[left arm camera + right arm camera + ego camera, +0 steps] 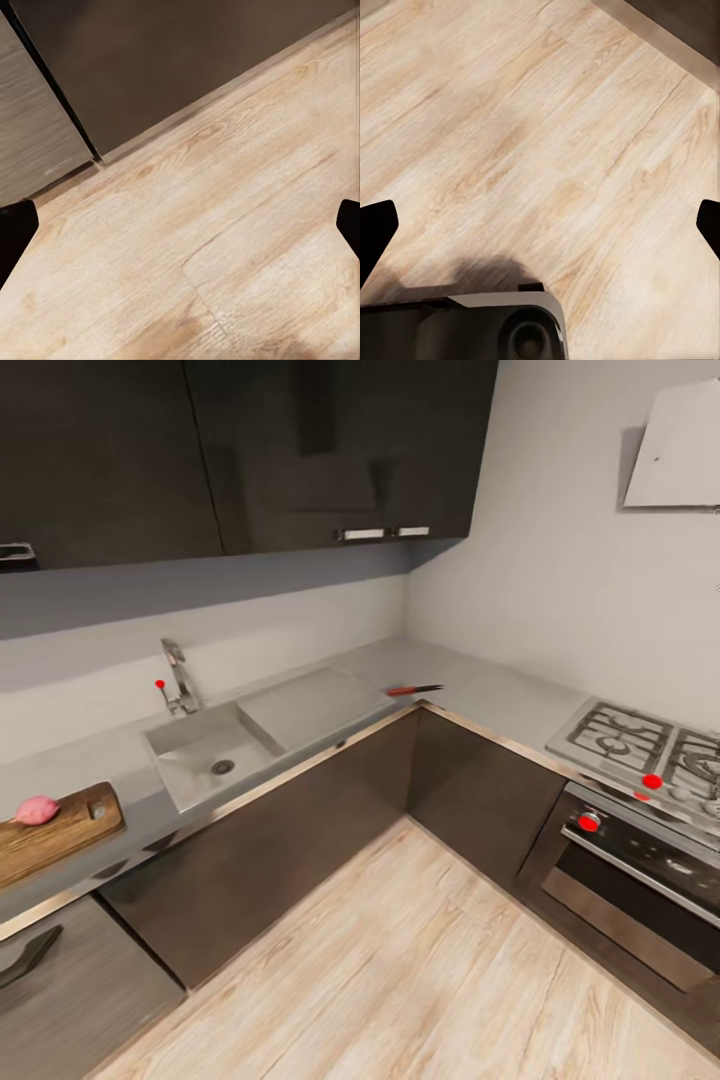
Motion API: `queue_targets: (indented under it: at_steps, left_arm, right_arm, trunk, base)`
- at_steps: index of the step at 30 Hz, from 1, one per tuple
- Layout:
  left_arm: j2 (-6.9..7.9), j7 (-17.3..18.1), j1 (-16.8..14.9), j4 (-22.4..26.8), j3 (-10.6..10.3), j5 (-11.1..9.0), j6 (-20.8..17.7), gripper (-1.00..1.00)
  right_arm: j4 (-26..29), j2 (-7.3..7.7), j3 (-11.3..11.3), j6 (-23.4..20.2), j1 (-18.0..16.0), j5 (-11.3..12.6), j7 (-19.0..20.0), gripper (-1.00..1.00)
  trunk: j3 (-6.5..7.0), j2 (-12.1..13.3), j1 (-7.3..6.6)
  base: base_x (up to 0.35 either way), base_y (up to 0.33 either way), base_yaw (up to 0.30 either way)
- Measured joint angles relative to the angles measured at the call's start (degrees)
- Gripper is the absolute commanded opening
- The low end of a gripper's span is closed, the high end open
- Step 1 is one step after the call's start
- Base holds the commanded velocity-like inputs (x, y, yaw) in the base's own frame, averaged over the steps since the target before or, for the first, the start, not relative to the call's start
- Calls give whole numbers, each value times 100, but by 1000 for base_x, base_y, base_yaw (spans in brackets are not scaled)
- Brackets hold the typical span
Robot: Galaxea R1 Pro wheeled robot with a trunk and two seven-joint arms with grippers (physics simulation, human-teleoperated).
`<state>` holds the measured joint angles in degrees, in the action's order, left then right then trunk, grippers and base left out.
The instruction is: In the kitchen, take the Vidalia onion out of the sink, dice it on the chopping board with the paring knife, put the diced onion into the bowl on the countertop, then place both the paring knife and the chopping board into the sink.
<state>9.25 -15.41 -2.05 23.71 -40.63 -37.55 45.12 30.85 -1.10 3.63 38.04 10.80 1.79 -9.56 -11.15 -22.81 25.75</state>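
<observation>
A corner kitchen seen from the head camera: the steel sink (212, 752) is set into the grey table (470, 690), its basin bare down to the drain. At the left edge, the pinkish onion (37, 810) rests on the far end of the brown chopping board (55, 833). The paring knife (414, 689), what looks like a red-handled one, lies on the table in the corner, well apart from the board. Both wrist cameras look down at the wood floor (225, 247); the left claw (180, 232) and right claw (540, 232) are spread wide, holding nothing.
</observation>
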Motion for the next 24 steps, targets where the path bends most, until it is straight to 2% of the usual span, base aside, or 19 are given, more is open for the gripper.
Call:
queue_targets:
  at_steps: [5, 8, 13, 18, 24]
  left_arm:
    - [-54, 1, 0, -39, -2, 0, 0, 100]
    - [-71, -5, 17, -73, -28, 9, -14, 100]
    - [-116, 4, 17, -158, -37, 12, -10, 100]
    - [-226, 9, 17, -318, -39, 10, -7, 100]
    - [-242, 9, 17, -394, -42, 10, -7, 100]
  right_arm:
    - [-9, 0, 8, 6, 0, -13, 19, 100]
    - [-106, 77, -20, 105, 98, -93, 124, 100]
    - [-223, 65, -14, 229, 260, -231, 292, 100]
    - [-210, 70, -22, 236, 423, -217, 447, 100]
    - [-82, 72, -29, 211, 514, -219, 622, 100]
  trunk:
    - [5, 0, 0]
    - [5, 0, 0]
    - [5, 0, 0]
    - [5, 0, 0]
    - [5, 0, 0]
  base:
    - [0, 0, -18]
    - [0, 0, 0]
    - [0, 0, 0]
    - [0, 0, 0]
    - [0, 0, 0]
